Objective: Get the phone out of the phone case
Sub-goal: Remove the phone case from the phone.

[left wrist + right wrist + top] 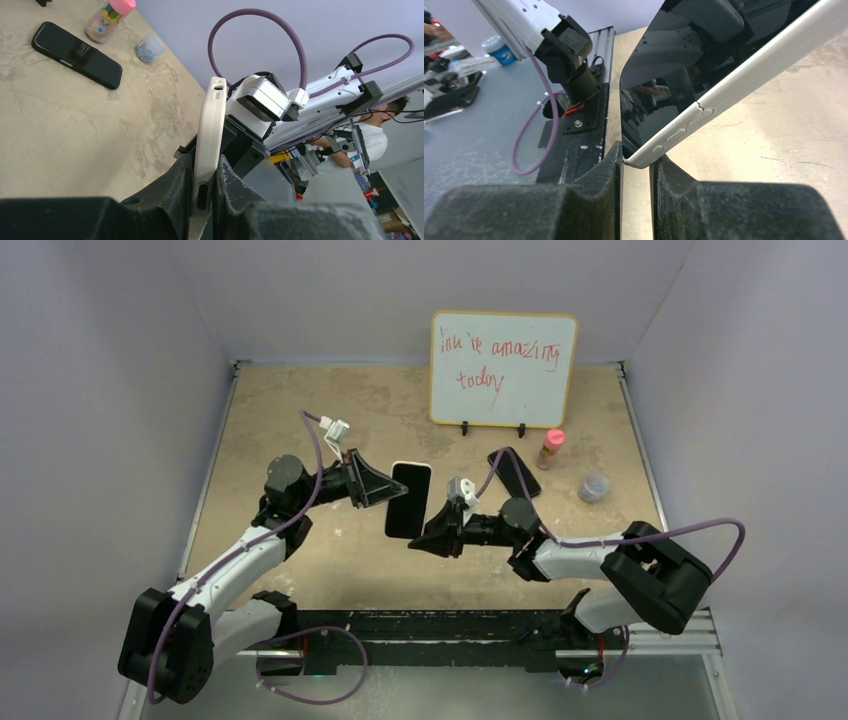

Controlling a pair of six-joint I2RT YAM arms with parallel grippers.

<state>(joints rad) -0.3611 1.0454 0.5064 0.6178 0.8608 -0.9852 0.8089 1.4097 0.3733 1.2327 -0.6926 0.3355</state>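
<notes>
Phone, seated in its white phone case, hangs between left claw and right claw, both clamped on case edges. Next, probably peel a corner free.

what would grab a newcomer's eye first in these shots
First, the phone in its white case, held in the air above mid-table. It is pinched from opposite ends by the left gripper and the right gripper. After that, the whiteboard with red handwriting, propped at the table's far edge.
</notes>
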